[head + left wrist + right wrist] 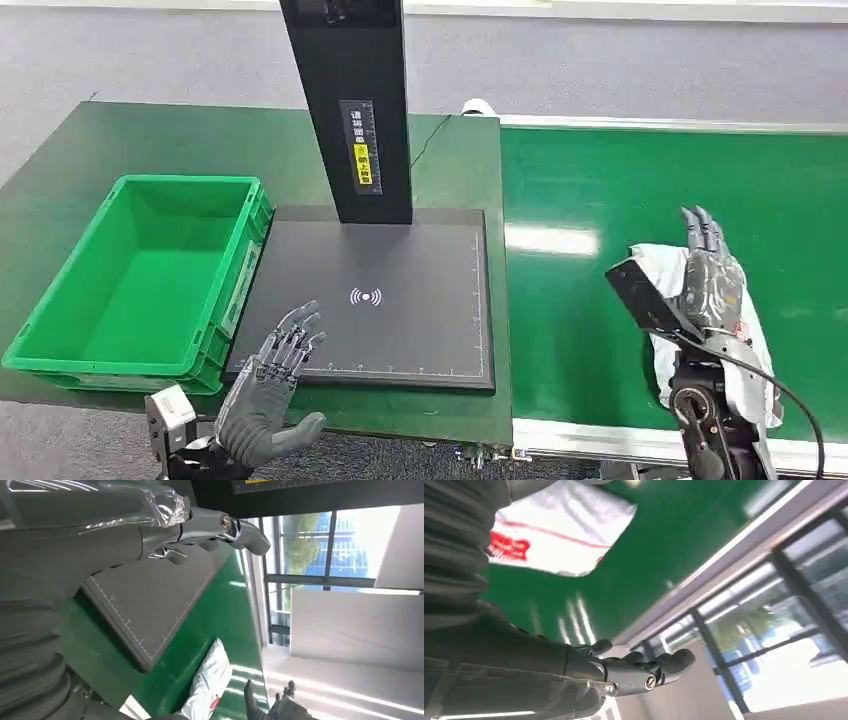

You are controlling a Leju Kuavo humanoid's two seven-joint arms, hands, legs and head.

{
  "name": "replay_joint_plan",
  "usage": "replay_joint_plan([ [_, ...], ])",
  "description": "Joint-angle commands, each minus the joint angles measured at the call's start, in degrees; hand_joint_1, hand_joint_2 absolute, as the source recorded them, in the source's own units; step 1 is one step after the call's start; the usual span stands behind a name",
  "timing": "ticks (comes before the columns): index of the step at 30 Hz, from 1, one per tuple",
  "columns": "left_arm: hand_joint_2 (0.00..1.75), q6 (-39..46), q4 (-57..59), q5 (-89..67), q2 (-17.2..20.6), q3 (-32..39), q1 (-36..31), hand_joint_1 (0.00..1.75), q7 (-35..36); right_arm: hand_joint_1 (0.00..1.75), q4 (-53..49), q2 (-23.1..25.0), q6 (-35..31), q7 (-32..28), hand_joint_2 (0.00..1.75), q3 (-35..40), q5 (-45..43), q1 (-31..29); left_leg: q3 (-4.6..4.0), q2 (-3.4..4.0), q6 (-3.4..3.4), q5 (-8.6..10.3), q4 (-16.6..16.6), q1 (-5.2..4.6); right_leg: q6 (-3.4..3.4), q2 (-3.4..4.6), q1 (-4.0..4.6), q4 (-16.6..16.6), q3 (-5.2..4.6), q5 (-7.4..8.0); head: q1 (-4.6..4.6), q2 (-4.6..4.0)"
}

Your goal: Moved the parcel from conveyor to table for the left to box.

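A white plastic parcel (745,340) with red print lies on the green conveyor belt (600,300) at the right; it also appears as the parcel (559,535) and the parcel (207,682). My right hand (712,270) hovers just above it, fingers stretched out and apart, holding nothing. My left hand (275,385) is spread open over the near left corner of the black scanner pad (400,300), palm sideways, empty. The green crate (140,280) stands empty at the left of the pad.
A black scanner post (350,100) rises from the far edge of the pad. The dark green table (150,140) carries the crate and pad. A white rail (560,435) borders the conveyor's near edge.
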Motion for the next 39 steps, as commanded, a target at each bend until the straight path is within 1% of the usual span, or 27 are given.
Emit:
replay_joint_plan([
  [1,1.75,0.2,1.5,0.5,1.1,1.2,-0.5,0.0,1.0,0.0,12.8,-1.4,-1.0,0.2,1.75,-2.4,-0.3,-5.6,0.05,0.14,0.02,0.05,-0.1,0.01,-0.05,0.06,0.03,-0.1,0.02,0.09,-0.02,0.0],
  [6,1.75,0.4,1.9,0.6,1.2,0.8,-1.0,0.0,1.0,0.0,15.2,-2.1,-0.6,2.5,1.75,-2.2,1.0,-6.5,0.03,0.11,0.01,0.04,-0.1,0.0,-0.04,0.05,0.02,-0.1,-0.01,0.07,-0.02,0.0],
  [12,1.75,0.4,1.4,0.7,0.9,1.5,-0.7,0.0,1.8,0.0,17.5,-3.2,5.1,5.8,1.75,-2.2,0.0,-7.1,-0.02,0.08,0.02,0.03,0.0,0.0,-0.02,0.03,0.01,0.0,-0.03,0.05,-0.02,0.0],
  [13,1.75,0.4,1.3,0.7,0.9,1.6,-0.7,0.0,2.0,0.0,17.8,-3.5,7.1,7.4,1.75,-1.9,-0.3,-7.4,-0.05,0.1,0.03,0.05,0.0,0.0,-0.02,0.04,0.02,-0.1,-0.05,0.09,0.0,0.0],
  [16,1.75,0.4,1.1,0.6,1.0,1.7,-0.5,0.0,2.2,0.0,17.5,-4.1,8.8,9.2,1.75,-1.5,0.0,-7.4,-0.03,0.12,0.02,0.03,0.0,-0.01,-0.03,0.06,0.01,-0.1,-0.05,0.06,0.0,0.0],
  [17,1.75,0.4,1.0,0.6,1.0,1.8,-0.4,0.0,2.4,0.0,17.5,-5.2,11.4,13.2,1.75,0.0,2.4,-7.5,-0.04,0.08,0.01,0.02,0.0,-0.02,-0.02,0.04,0.0,0.0,-0.05,0.03,0.0,0.0],
  [18,1.75,0.4,1.0,0.6,1.0,1.8,-0.4,0.0,2.4,0.0,17.5,-5.2,11.4,13.2,1.75,0.0,2.4,-7.5,-0.04,0.16,0.01,0.03,-0.1,-0.01,-0.04,0.09,0.01,-0.1,-0.07,0.07,-0.02,0.0],
  [20,1.75,0.5,0.8,0.5,0.9,1.9,-0.4,0.0,2.6,0.0,17.7,-5.9,13.3,15.8,1.75,1.1,4.7,-8.0,-0.02,0.19,0.01,0.02,-0.1,0.0,-0.05,0.12,0.02,-0.1,-0.06,0.07,-0.02,0.0],
  [24,1.75,0.8,0.4,0.4,0.9,1.8,-0.1,0.0,2.7,0.0,17.8,-6.4,15.4,17.9,1.75,2.6,7.4,-8.6,-0.05,0.14,0.01,-0.01,0.0,-0.01,-0.02,0.11,0.0,0.0,-0.07,0.04,-0.02,0.0],
  [25,1.75,1.2,0.1,0.3,1.1,1.6,0.1,0.0,2.8,0.0,17.3,-7.8,16.7,21.5,1.75,4.4,12.1,-8.6,-0.06,0.23,0.01,0.0,0.0,0.0,-0.04,0.17,0.02,0.0,-0.1,0.08,-0.02,0.0],
  [26,1.75,1.4,-0.1,0.4,1.1,1.6,0.2,0.0,2.9,0.0,17.0,-7.9,17.2,22.0,1.75,4.0,13.2,-8.5,-0.06,0.16,0.01,0.0,0.0,0.0,-0.02,0.12,0.02,0.0,-0.09,0.06,0.0,0.0],
  [30,1.75,1.8,-0.7,0.4,1.0,1.4,0.9,0.0,3.1,0.0,17.0,-8.2,18.6,22.5,1.75,3.2,15.0,-8.3,-0.08,0.11,0.03,0.01,0.0,-0.01,-0.02,0.05,0.01,0.0,-0.08,0.05,0.02,0.0],
  [31,1.75,1.8,-1.0,0.3,0.9,1.3,1.2,0.0,3.2,0.0,17.3,-8.5,19.9,22.5,1.75,3.2,15.7,-8.2,-0.05,0.08,0.02,-0.01,0.0,-0.02,-0.02,0.02,0.0,0.0,-0.05,0.03,-0.02,0.0],
  [33,1.75,1.7,-1.1,0.3,0.8,1.2,1.3,0.0,3.2,0.0,17.7,-8.7,22.6,21.2,1.75,2.6,14.6,-8.0,-0.05,0.13,0.02,-0.01,0.0,0.0,-0.02,0.07,0.01,0.0,-0.06,0.04,-0.02,0.0],
  [34,1.75,1.6,-1.0,0.3,0.8,1.2,1.2,0.0,3.2,0.0,18.2,-8.6,24.9,19.4,1.75,1.9,12.7,-8.0,-0.07,0.11,0.02,0.02,-0.1,-0.01,-0.03,0.04,0.01,-0.1,-0.07,0.07,-0.02,0.0],
  [36,1.75,1.3,-0.6,0.3,0.9,1.2,0.9,0.0,3.3,0.0,18.4,-9.2,25.8,18.6,1.75,1.3,11.6,-7.4,-0.06,0.05,0.02,0.03,-0.1,0.0,-0.04,-0.04,0.01,-0.1,-0.04,0.06,0.0,0.0],
  [37,1.75,1.1,-0.4,0.3,0.8,1.2,0.7,0.0,3.3,0.0,18.4,-9.2,26.7,17.2,1.75,0.9,10.2,-6.9,-0.06,0.04,0.01,0.01,0.0,0.0,-0.03,-0.03,0.01,0.0,-0.05,0.03,-0.04,0.0],
  [38,1.75,0.9,-0.3,0.3,0.9,1.3,0.7,0.0,3.3,0.0,17.6,-8.9,29.0,14.3,1.75,-0.2,6.3,-5.8,-0.05,0.04,0.01,0.04,-0.1,-0.01,-0.04,-0.03,0.0,-0.1,-0.04,0.05,0.0,0.0],
  [39,1.75,0.9,-0.2,0.3,0.9,1.4,0.7,0.0,3.2,0.0,17.3,-9.1,28.9,14.1,1.75,-0.2,6.1,-5.2,-0.06,-0.04,0.0,0.02,-0.1,0.01,-0.03,-0.1,0.02,-0.1,-0.02,0.02,0.0,0.0],
])
